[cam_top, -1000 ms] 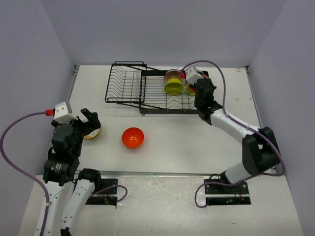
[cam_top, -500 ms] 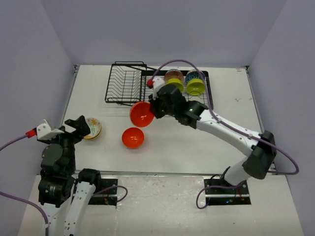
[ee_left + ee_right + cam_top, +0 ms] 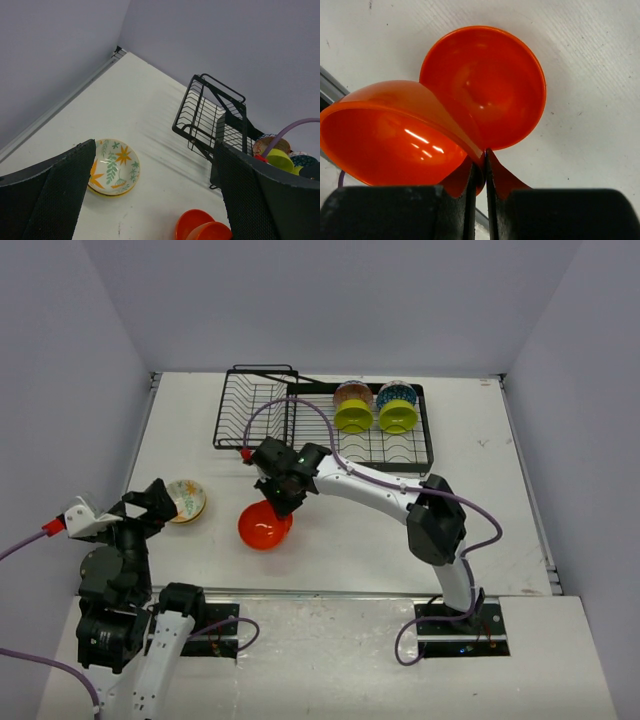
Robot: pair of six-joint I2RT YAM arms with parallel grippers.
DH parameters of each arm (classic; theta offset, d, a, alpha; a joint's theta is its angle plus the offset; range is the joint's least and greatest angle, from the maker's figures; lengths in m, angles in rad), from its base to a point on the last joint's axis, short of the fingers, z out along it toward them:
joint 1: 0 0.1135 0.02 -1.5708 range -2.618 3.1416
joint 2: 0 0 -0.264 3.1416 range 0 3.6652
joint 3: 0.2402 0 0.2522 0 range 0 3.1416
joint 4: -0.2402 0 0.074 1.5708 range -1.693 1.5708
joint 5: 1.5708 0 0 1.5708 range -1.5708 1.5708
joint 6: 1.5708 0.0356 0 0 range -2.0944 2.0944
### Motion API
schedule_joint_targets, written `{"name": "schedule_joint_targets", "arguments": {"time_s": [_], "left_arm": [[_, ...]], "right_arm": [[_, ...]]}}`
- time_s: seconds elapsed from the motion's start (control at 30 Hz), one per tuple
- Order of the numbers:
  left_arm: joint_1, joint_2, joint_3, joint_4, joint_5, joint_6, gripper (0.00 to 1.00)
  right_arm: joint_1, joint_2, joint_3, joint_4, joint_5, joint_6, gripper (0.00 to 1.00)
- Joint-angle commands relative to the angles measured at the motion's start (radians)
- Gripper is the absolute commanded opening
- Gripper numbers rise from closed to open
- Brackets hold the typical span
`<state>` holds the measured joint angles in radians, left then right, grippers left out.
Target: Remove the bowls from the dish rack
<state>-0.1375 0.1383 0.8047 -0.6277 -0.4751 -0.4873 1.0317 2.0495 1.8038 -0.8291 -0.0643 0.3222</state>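
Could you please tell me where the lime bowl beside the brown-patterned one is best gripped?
Probably its upper rim, coming down from above with one finger on each face. The lime bowl stands on edge in the dish rack, so that rim is exposed while the wires hem in its lower part.

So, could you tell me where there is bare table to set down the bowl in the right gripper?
Bare table lies right of the right arm, between rack and near edge; another patch is left of the rack, beyond the floral bowl. Crowded: between the two grippers, where the floral bowl, the resting orange bowl and the held bowl cluster.
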Motion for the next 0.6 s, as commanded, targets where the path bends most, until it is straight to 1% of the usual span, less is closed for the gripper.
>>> {"name": "schedule_joint_targets", "arguments": {"time_s": [0.0, 0.07, 0.17, 0.23, 0.4, 0.57], "left_arm": [[0.006, 0.049, -0.006, 0.016, 0.016, 0.0, 1.0], [0.006, 0.063, -0.006, 0.017, 0.021, 0.001, 1.0], [0.006, 0.067, -0.007, 0.019, 0.027, 0.004, 1.0], [0.006, 0.064, -0.009, 0.02, 0.032, 0.006, 1.0], [0.006, 0.07, -0.012, 0.034, 0.053, 0.016, 1.0], [0.006, 0.083, -0.013, 0.039, 0.07, 0.024, 1.0]], "right_arm": [[0.001, 0.044, 0.156, -0.119, -0.051, -0.038, 0.0], [-0.005, 0.075, 0.219, -0.181, -0.016, -0.06, 0.0], [-0.016, 0.121, 0.255, -0.217, -0.005, -0.078, 0.0], [-0.03, 0.139, 0.255, -0.217, -0.022, -0.11, 0.0], [-0.084, 0.178, 0.273, -0.232, -0.032, -0.123, 0.0], [-0.094, 0.201, 0.308, -0.252, -0.057, -0.153, 0.0]]}}
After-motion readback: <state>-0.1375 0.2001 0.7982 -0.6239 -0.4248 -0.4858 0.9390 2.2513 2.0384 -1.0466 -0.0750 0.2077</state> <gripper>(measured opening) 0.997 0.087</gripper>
